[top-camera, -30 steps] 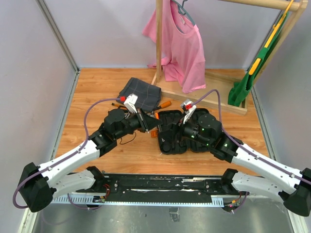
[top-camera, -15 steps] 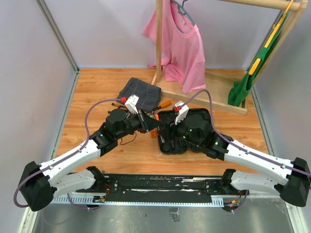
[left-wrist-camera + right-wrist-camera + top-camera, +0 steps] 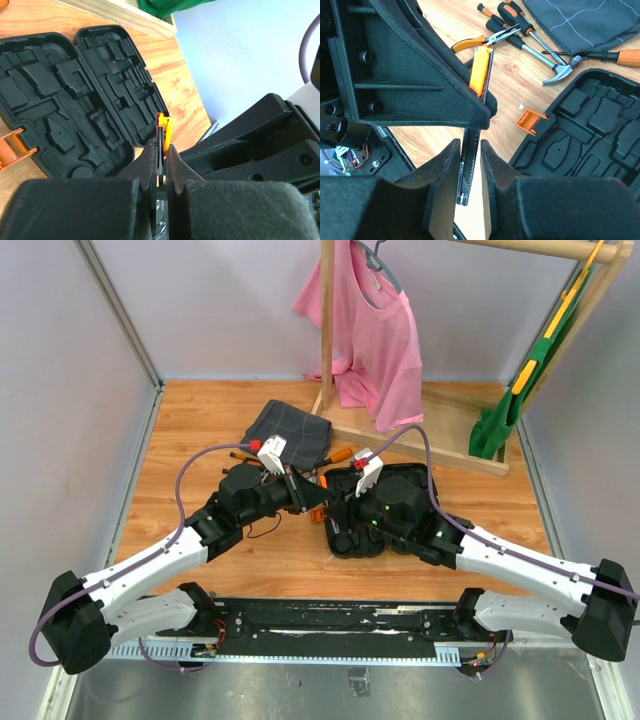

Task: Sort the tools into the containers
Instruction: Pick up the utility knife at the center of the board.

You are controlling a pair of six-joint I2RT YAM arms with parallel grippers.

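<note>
My left gripper (image 3: 161, 150) is shut on a thin tool (image 3: 164, 127) with an orange-and-black body. It holds the tool above the table, left of the open black case (image 3: 75, 100). In the right wrist view, the tool's black toothed strip (image 3: 469, 160) runs down between the fingers of my right gripper (image 3: 468, 150). That gripper stands narrowly open round the strip: the strip lies near one finger and a gap shows at the other. Pliers (image 3: 485, 41), a hammer (image 3: 560, 72) and screwdrivers (image 3: 510, 15) lie on the wood beyond. In the top view both grippers meet at the case's (image 3: 350, 535) left edge.
A dark grey checked cloth (image 3: 290, 430) lies behind the tools, with an orange-handled screwdriver (image 3: 340, 454) beside it. The case's orange clasp (image 3: 530, 121) sticks out at its edge. A wooden rack with a pink shirt (image 3: 375, 340) and a green garment (image 3: 510, 410) stands at the back.
My right arm has sunk and turned a little at the tool in my left gripper, and its jaws have narrowed round the strip. The left arm has stayed still.
</note>
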